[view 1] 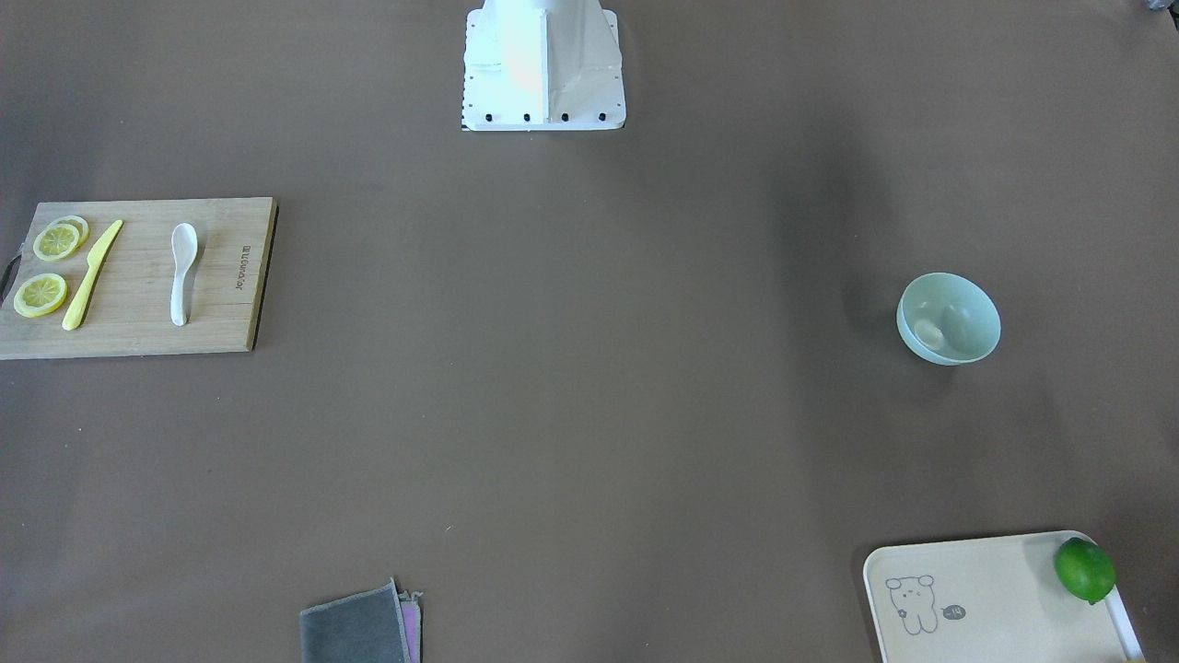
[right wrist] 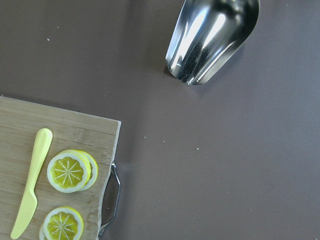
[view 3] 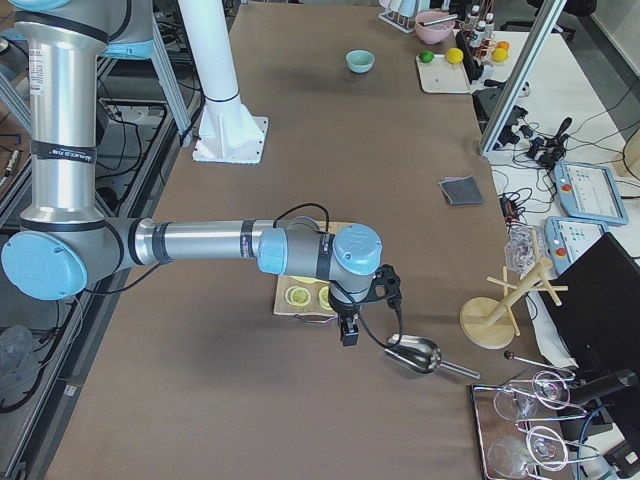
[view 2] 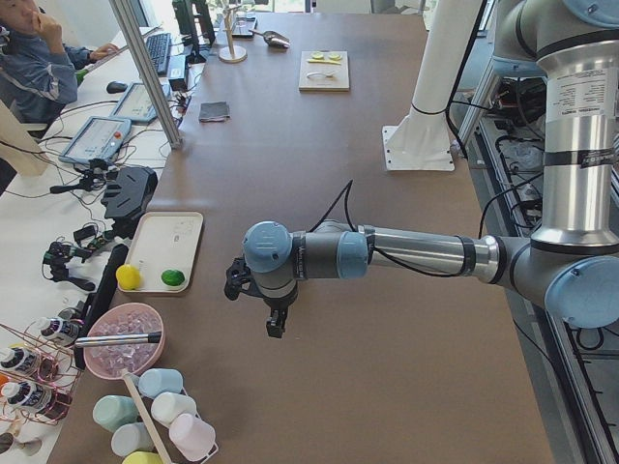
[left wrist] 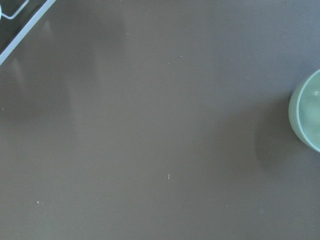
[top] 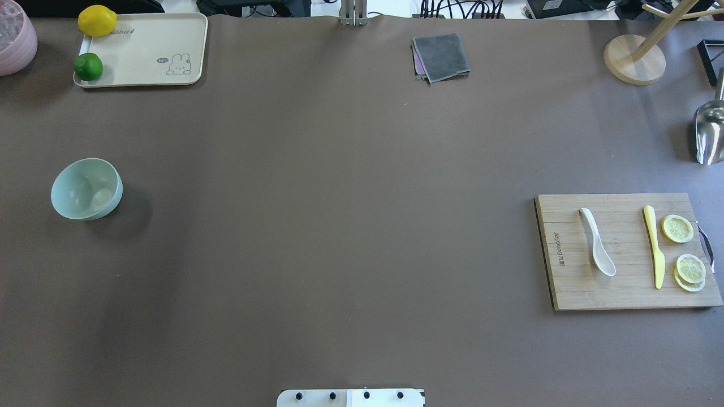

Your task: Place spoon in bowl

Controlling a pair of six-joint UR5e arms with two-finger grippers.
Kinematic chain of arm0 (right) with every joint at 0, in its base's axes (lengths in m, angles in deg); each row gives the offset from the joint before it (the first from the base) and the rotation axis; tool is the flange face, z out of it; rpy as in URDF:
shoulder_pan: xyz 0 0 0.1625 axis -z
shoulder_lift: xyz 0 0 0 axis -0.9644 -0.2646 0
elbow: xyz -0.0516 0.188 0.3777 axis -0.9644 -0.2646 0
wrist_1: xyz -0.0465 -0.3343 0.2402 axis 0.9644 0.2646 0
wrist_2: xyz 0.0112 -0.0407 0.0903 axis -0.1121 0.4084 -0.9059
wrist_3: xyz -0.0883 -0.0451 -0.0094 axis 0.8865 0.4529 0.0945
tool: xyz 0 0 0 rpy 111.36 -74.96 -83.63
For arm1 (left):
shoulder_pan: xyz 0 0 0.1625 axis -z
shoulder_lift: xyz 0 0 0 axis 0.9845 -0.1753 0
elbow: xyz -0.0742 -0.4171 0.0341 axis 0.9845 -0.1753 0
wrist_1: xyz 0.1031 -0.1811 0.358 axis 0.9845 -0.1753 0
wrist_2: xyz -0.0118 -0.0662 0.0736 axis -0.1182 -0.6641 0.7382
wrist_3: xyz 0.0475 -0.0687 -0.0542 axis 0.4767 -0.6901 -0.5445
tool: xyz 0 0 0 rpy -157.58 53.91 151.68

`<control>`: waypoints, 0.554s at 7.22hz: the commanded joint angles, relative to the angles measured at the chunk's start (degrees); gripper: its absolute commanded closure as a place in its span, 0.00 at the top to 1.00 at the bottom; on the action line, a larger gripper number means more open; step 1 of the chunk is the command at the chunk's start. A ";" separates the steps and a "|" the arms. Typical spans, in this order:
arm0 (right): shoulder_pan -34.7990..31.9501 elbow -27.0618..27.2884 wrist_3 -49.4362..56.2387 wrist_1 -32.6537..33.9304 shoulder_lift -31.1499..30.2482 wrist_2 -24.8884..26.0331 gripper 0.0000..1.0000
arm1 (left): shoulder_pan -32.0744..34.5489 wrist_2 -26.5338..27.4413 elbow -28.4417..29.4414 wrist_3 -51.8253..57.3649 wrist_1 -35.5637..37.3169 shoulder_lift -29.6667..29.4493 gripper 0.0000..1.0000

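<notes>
The white spoon (view 1: 182,272) lies on a wooden cutting board (view 1: 138,331), also seen in the overhead view (top: 597,249). The mint-green bowl (view 1: 949,319) stands empty at the table's other end (top: 86,188); its rim shows at the right edge of the left wrist view (left wrist: 307,115). My left gripper (view 2: 275,327) hangs above the table near that end. My right gripper (view 3: 347,333) hangs above the table just past the handle end of the board. Both show only in the side views, so I cannot tell whether they are open or shut.
A yellow knife (top: 653,246) and lemon slices (top: 677,228) share the board. A cream tray (top: 147,56) holds a lime (top: 88,66) and a lemon (top: 97,20). A grey cloth (top: 442,56), a metal scoop (right wrist: 212,40) and a wooden stand (top: 633,59) lie at the far side.
</notes>
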 commanded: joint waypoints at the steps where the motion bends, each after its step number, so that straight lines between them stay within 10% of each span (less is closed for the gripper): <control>1: 0.00 0.08 0.00 -0.03 0.00 0.00 1.00 | 0.00 0.09 0.16 0.12 -4.07 1.46 0.98; 4: 0.00 0.17 0.00 -0.12 0.09 0.00 1.00 | 0.00 0.09 0.16 0.12 -4.20 1.74 0.98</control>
